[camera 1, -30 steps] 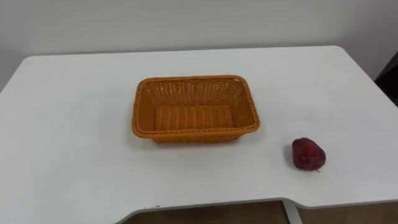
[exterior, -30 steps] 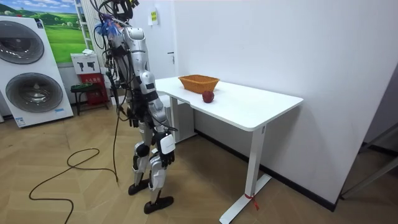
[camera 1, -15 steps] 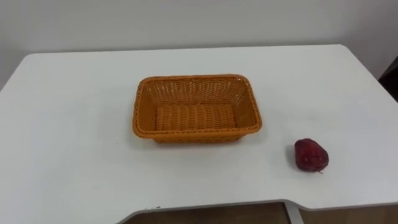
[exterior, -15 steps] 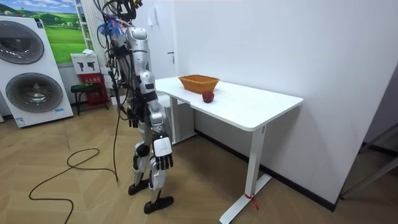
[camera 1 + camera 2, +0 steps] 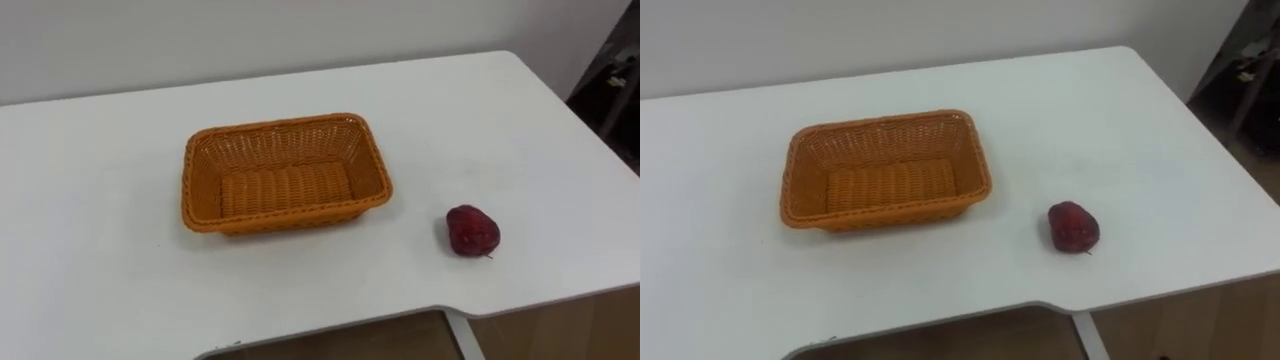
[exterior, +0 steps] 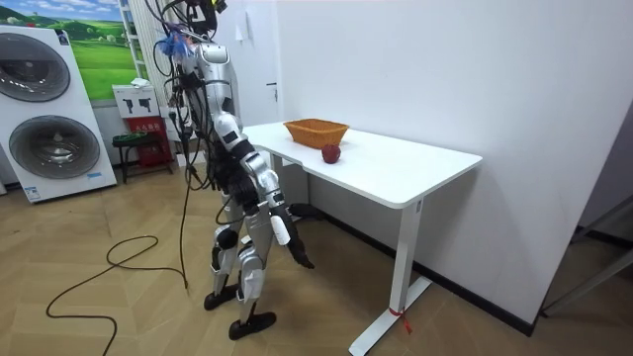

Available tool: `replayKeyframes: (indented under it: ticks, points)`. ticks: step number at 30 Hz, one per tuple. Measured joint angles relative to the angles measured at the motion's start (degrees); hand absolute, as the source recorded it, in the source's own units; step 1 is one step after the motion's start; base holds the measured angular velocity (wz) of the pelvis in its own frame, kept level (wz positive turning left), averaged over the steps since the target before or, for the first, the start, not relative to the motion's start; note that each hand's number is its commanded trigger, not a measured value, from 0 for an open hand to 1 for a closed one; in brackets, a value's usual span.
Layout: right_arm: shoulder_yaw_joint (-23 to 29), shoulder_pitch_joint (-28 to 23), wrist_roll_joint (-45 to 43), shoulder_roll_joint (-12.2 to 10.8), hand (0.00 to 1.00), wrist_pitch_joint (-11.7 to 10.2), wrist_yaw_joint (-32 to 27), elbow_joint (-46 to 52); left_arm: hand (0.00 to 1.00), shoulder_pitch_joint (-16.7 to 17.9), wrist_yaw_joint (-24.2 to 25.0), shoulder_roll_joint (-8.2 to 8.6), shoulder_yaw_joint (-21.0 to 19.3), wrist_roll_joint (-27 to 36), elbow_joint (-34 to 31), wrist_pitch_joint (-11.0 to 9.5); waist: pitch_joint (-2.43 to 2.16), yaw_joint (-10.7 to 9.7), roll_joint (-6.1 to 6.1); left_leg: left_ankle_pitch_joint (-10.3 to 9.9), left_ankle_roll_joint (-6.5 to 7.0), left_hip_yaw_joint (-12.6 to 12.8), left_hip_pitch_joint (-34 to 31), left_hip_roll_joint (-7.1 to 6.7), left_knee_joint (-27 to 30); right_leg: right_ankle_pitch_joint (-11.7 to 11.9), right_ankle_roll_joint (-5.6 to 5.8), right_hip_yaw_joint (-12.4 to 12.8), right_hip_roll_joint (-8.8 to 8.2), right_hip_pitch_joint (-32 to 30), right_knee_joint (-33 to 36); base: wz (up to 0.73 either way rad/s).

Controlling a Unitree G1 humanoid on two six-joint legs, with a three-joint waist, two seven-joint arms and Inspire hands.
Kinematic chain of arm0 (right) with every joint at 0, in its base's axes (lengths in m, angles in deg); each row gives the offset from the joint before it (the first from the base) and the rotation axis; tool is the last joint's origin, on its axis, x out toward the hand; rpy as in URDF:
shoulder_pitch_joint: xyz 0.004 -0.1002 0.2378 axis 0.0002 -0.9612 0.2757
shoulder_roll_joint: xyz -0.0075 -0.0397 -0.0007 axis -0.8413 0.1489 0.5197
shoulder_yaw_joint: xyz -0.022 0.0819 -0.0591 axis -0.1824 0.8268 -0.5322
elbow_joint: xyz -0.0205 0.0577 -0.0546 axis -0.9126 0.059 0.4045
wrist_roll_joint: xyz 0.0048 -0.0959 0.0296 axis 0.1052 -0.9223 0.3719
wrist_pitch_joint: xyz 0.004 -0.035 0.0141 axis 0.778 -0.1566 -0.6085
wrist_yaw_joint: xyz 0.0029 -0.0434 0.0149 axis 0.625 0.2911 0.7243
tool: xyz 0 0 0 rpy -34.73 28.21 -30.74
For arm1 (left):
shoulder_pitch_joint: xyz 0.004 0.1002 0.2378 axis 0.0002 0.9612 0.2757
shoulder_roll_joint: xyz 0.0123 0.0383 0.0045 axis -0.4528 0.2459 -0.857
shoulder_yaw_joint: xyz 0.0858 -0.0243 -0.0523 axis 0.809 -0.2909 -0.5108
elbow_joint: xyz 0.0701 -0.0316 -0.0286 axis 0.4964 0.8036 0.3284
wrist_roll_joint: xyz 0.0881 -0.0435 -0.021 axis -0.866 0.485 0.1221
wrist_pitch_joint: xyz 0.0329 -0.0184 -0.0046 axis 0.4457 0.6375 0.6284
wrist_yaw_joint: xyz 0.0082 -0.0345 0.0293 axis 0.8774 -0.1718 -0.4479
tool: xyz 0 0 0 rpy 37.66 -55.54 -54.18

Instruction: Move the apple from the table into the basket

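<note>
The apple (image 5: pixel 472 230) sits on the white counter (image 5: pixel 100 270), near its front edge, off to the right of the orange wicker basket (image 5: pixel 285 125) and clear of it. The basket lies empty. In the room view the robot stands at the counter's front, its right hand (image 6: pixel 299 254) held out low, below the counter top; whether the fingers are apart or together, I can't tell.

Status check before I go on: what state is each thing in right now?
apple: lying on the table, right of the basket, apart from it, not held.
basket: upright, empty.
table: bears the basket and the apple.
right hand: held forward below the tabletop, away from the apple.
</note>
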Motion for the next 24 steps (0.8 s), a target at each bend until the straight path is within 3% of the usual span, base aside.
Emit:
replayKeyframes:
  ticks: [4,7,11,15,19,24]
  points:
    - [3.1,0.6,-3.1,0.7,0.0,-1.3,-6.3,6.6,0.0,0.6,0.1,-0.81,-0.8,-0.1,-0.8,-0.6,-0.27,-0.5,-1.0,0.0,0.0,0.0,-0.4,0.0,0.0,0.0,0.01,-0.2,-0.07,0.1,0.0,0.0]
    - [3.2,1.6,-7.6,1.6,0.0,-2.8,-13.7,17.0,0.0,0.5,0.1,-1.28,-0.6,0.0,-1.3,-1.3,-0.09,-0.3,-1.65,0.0,0.01,0.2,-0.7,-0.04,0.0,0.0,0.05,0.0,-0.06,-0.2,0.2,-0.04]
    - [-2.2,3.4,-20.4,1.1,0.0,-6.1,-22.9,32.2,0.0,0.5,0.0,-1.2,3.0,-0.1,-1.3,-1.2,-0.01,0.9,-1.52,0.0,0.01,0.4,-1.3,0.16,0.4,0.5,0.04,0.9,0.39,-1.0,-0.4,-0.03]
    - [-6.7,3.8,-33.1,0.2,0.0,-7.9,-30.4,38.5,0.0,0.6,-0.5,-1.14,6.4,0.2,-0.5,-1.2,-0.22,3.2,-1.15,0.0,0.01,0.4,-1.4,0.19,0.5,0.7,0.06,0.6,0.37,-0.9,-0.8,0.0]
    - [-11.6,3.4,-38.1,0.0,0.0,-8.8,-31.8,42.5,0.0,0.6,-0.5,-0.85,7.5,-0.1,-0.1,-1.3,-0.15,4.4,-0.76,0.0,0.02,0.1,-1.9,0.19,0.4,1.1,0.13,0.2,0.34,-0.9,-1.3,0.03]
    - [-14.3,2.8,-42.6,0.1,0.0,-10.4,-29.1,46.5,0.0,0.7,0.0,-0.98,8.4,0.0,-0.2,-1.3,-0.03,4.5,-0.05,0.0,0.02,-0.6,-2.0,0.26,0.2,1.0,0.12,-0.1,0.39,-0.6,-1.4,0.04]
